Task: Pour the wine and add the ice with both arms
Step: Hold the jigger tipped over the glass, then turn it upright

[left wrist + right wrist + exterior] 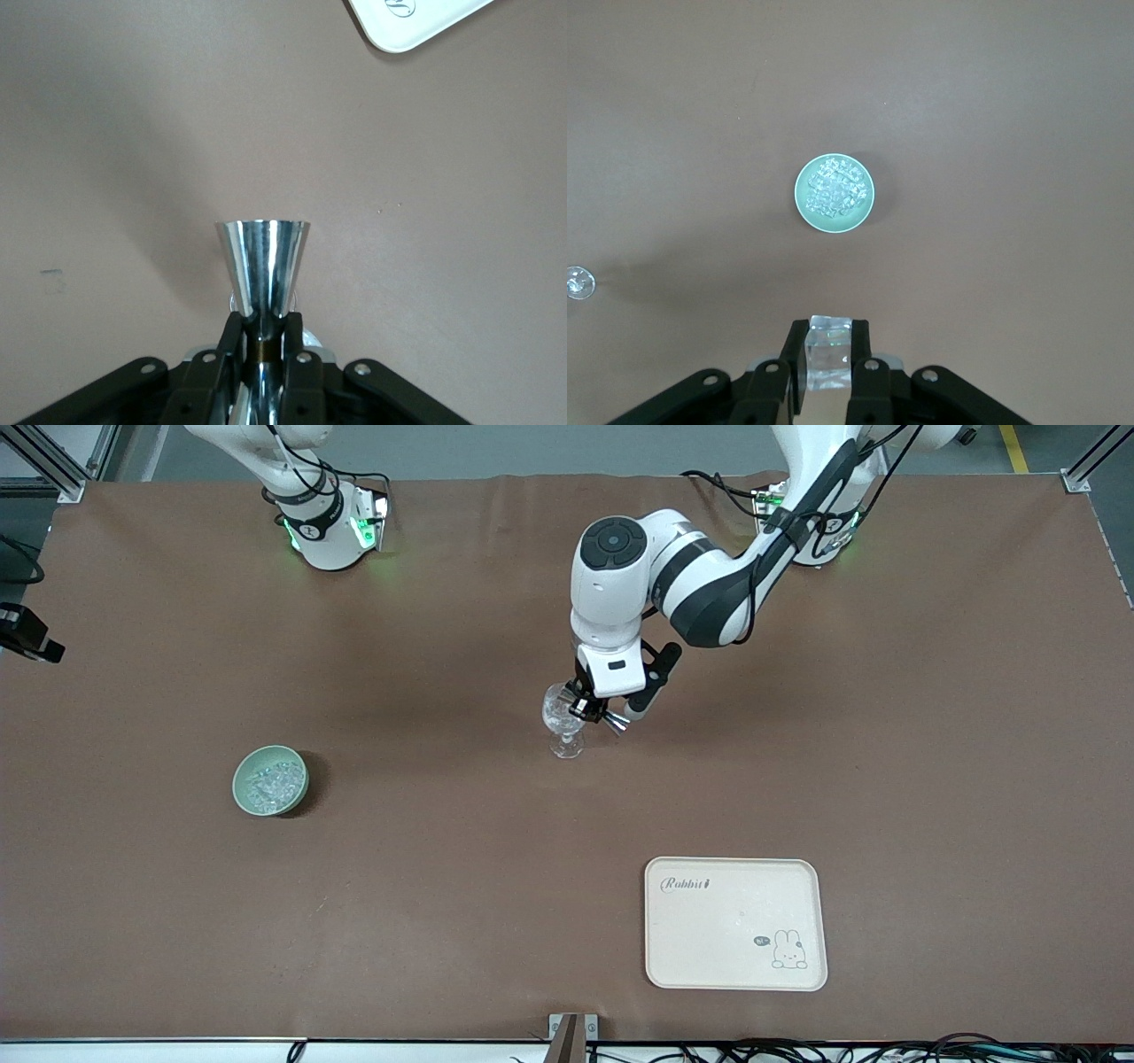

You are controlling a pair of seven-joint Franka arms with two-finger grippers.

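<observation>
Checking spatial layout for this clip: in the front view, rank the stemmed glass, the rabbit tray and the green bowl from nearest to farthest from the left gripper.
The left gripper holds a metal jigger.
1. Stemmed glass: right beside and under the gripper, mid-table.
2. Rabbit tray: nearer the front camera.
3. Green bowl: toward the right arm's end, holding ice.

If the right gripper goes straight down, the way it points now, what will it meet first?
Probably the bare table. The right gripper, shut on an ice cube, points down at the cloth short of the green bowl. Its height is unclear.
</observation>
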